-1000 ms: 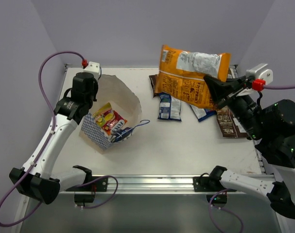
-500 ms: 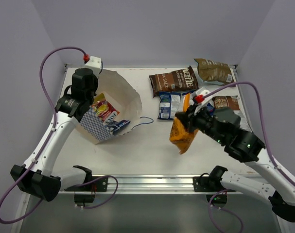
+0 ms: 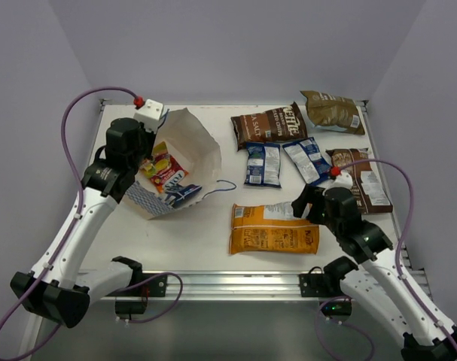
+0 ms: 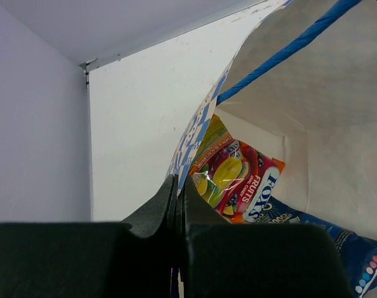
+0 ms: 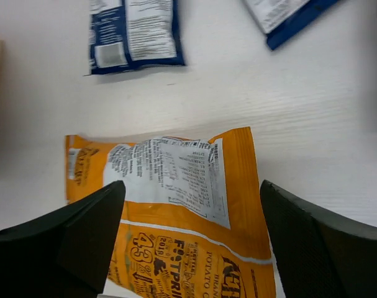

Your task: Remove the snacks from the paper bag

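1. On the counter before your right arm, the orange bag now lies flat. Half a second ago it hung in the air, so one more snack is out.
2. Your right fingers stand spread wide over its end, holding nothing.
3. Your left fingers are pressed together on the rim of the paper bag. A red-yellow packet and a blue packet wait inside.
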`<move>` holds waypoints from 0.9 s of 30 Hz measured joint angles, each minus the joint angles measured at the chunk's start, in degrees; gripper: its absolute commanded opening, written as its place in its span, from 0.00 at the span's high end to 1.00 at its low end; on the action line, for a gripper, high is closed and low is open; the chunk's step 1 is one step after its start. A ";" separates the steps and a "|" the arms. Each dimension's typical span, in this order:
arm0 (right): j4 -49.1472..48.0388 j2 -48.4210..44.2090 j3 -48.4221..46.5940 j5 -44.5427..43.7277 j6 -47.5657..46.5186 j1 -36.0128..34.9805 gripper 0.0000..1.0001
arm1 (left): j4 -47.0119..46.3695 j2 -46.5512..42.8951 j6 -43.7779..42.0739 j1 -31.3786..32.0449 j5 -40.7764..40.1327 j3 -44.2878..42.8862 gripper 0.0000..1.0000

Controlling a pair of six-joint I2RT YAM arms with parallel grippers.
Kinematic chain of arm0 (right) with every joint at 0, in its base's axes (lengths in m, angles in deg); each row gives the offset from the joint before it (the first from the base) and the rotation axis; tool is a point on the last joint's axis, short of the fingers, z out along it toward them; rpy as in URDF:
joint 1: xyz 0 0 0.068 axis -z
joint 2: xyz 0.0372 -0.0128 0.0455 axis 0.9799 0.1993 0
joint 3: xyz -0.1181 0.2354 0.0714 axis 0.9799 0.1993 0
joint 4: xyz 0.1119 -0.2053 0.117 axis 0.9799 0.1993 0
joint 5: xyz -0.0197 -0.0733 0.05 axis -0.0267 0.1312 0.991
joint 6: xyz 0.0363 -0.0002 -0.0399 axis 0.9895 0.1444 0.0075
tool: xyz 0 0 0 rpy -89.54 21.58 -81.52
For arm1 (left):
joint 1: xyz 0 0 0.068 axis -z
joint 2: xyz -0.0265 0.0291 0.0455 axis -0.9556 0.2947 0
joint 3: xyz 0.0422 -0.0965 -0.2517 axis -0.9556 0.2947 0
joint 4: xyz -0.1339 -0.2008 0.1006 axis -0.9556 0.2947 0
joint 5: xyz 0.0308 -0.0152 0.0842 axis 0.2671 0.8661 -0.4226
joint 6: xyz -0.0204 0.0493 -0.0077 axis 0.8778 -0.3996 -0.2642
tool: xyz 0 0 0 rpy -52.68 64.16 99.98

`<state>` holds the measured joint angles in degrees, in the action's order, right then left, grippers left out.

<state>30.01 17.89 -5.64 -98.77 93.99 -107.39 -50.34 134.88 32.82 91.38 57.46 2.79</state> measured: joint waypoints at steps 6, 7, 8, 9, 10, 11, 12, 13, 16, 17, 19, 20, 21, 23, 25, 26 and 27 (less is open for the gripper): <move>7.04 3.28 -8.07 -4.39 1.11 1.20 0.06 | -0.09 -0.76 -0.72 0.00 3.63 0.33 1.00; 6.45 4.24 -10.71 -3.58 -0.17 1.22 0.07 | -0.09 -0.85 -1.03 0.00 4.42 0.37 1.00; 5.03 4.96 -13.05 -2.34 -1.75 1.20 0.08 | -0.04 -0.94 -1.11 0.00 5.22 0.37 1.00; 3.54 5.42 -14.71 -0.61 -3.34 1.14 0.08 | -0.02 -1.01 -1.22 0.00 6.05 0.39 1.00; 1.55 6.21 -16.46 1.53 -5.18 0.87 0.09 | 0.02 -1.09 -1.25 0.00 6.73 0.39 1.00; -0.72 6.99 -17.97 4.02 -7.04 0.26 0.09 | 0.07 -1.25 -1.25 0.02 7.52 0.42 1.00; -2.60 8.02 -19.61 6.62 -8.92 -0.76 0.09 | 0.11 -1.44 -1.25 0.04 8.13 0.44 1.00; -4.13 9.64 -21.59 8.81 -10.73 -2.60 0.09 | 0.15 -1.68 -1.25 0.09 8.68 0.46 1.00; -8.24 18.60 -29.55 12.61 -17.64 -12.57 0.08 | 0.59 -2.60 -1.20 0.61 9.97 0.52 1.00; -10.05 22.62 -32.17 13.51 -19.63 -15.98 0.08 | 0.76 -2.93 -1.14 0.90 10.34 0.55 1.00; -13.97 30.01 -36.70 15.65 -22.60 -20.70 0.08 | 1.11 -3.52 -0.96 1.36 10.88 0.55 1.00; -15.65 33.09 -37.90 16.46 -23.39 -22.05 0.08 | 1.31 -3.76 -0.94 1.55 10.99 0.55 1.00; -17.29 36.85 -39.28 17.16 -23.98 -23.43 0.08 | 1.44 -3.98 -0.92 1.64 11.10 0.55 1.00; -20.13 43.82 -41.13 17.66 -24.28 -25.68 0.08 | 1.66 -4.46 -0.81 1.86 11.15 0.52 1.00; -22.25 49.94 -42.25 17.79 -23.45 -27.26 0.09 | 2.23 -4.98 -0.72 1.88 11.17 0.46 1.00; -23.67 52.59 -42.47 17.77 -22.53 -27.98 0.09 | 2.64 -5.29 -0.44 1.88 11.19 0.37 1.00; -24.98 55.08 -42.45 17.79 -21.51 -28.52 0.09 | 3.15 -5.57 -0.26 1.88 11.28 0.22 1.00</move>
<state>5.03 72.97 -48.08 -80.98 72.48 -135.91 -47.19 129.30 32.56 93.26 68.73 3.01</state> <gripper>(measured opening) 0.916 0.036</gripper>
